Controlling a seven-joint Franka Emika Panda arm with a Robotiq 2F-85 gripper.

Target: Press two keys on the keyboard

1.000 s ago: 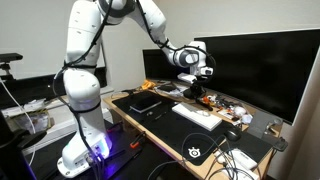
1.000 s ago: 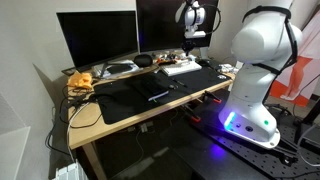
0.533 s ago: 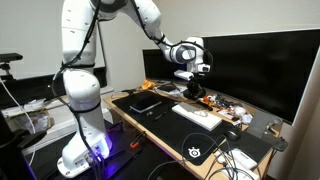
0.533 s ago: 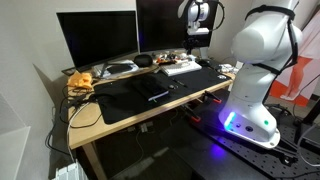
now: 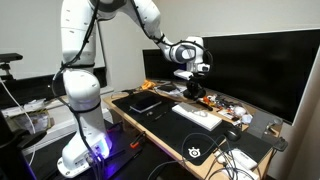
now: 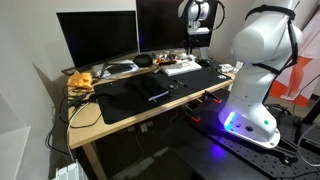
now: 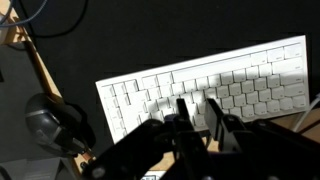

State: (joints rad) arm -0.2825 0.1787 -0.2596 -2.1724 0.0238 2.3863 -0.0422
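The white keyboard (image 5: pixel 197 116) lies on the black desk mat in both exterior views (image 6: pixel 183 68). My gripper (image 5: pixel 192 90) hangs above the keyboard's far end, well clear of it, and also shows in an exterior view (image 6: pixel 195 42). In the wrist view the keyboard (image 7: pixel 240 80) fills the middle. My two dark fingers (image 7: pixel 198 103) point down at its keys with only a narrow gap between them and hold nothing.
A black flat tablet-like rectangle (image 5: pixel 145 101) (image 6: pixel 155 93) lies on the mat nearer the robot base. Large monitors (image 5: pixel 250 65) stand behind the desk. A mat with a white logo (image 5: pixel 198 149) lies flat on the desk top. A dark rounded object (image 7: pixel 45 120) sits beside the keyboard.
The gripper shifted slightly over the keyboard a second ago, then stayed still. Nothing else moved.
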